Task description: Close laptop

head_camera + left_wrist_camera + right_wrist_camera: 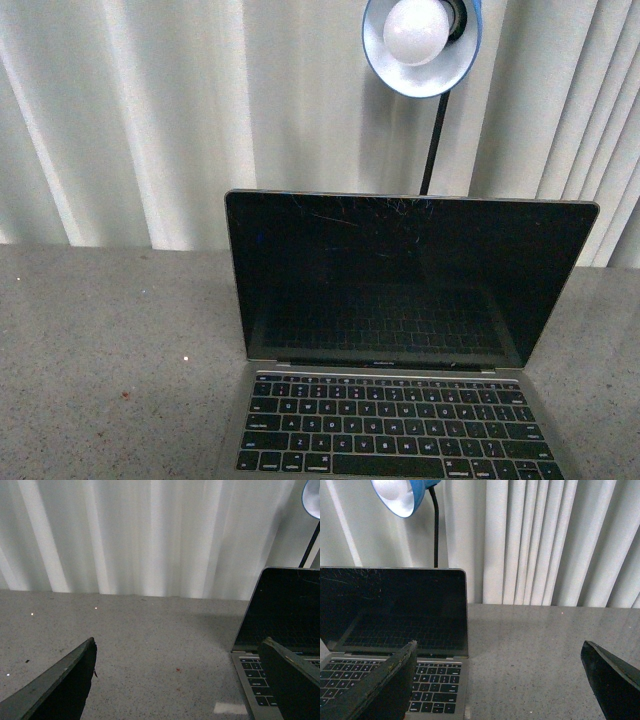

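Observation:
The laptop (405,300) stands open on the grey table, its scratched black screen upright and facing me, black keys in a silver-grey base. Neither arm shows in the front view. In the left wrist view my left gripper (180,652) is open over bare table, with the laptop (280,615) beside one finger (292,680). In the right wrist view my right gripper (500,652) is open too, the laptop (395,610) behind one finger (385,685) and bare table between the two. Nothing is held.
A blue desk lamp (420,45) with a white bulb on a black stem hangs just behind and above the screen's top edge. White pleated curtains (150,120) close off the back. The grey speckled table (110,350) runs out on both sides of the laptop.

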Controlling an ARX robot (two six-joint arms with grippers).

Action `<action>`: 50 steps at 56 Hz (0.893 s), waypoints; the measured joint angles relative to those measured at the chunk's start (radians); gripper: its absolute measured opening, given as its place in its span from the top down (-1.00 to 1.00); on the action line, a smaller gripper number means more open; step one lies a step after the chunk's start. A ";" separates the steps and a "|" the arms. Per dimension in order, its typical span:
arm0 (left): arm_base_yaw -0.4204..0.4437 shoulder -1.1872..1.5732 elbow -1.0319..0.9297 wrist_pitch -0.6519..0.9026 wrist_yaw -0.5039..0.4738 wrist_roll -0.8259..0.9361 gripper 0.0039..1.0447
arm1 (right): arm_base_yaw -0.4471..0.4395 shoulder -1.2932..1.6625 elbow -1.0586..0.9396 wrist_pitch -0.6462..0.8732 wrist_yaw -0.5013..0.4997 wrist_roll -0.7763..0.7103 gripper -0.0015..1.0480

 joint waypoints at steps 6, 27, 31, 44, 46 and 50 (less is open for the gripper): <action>0.000 0.000 0.000 0.000 0.000 0.000 -0.87 | 0.000 0.000 0.000 0.000 0.000 0.000 -0.86; 0.000 0.000 0.000 0.000 0.000 0.000 -0.87 | 0.000 0.000 0.000 0.000 0.000 0.000 -0.86; 0.000 0.000 0.000 0.000 0.000 0.000 -0.87 | 0.000 0.000 0.000 0.000 0.000 0.000 -0.86; 0.000 0.000 0.000 0.000 0.000 0.000 -0.87 | 0.000 0.000 0.000 0.000 0.000 0.000 -0.86; 0.000 0.000 0.000 0.000 0.000 0.000 -0.87 | 0.000 0.000 0.000 0.000 0.000 0.000 -0.86; 0.000 0.000 0.000 0.000 0.000 0.000 -0.87 | 0.000 0.000 0.000 0.000 0.000 0.000 -0.86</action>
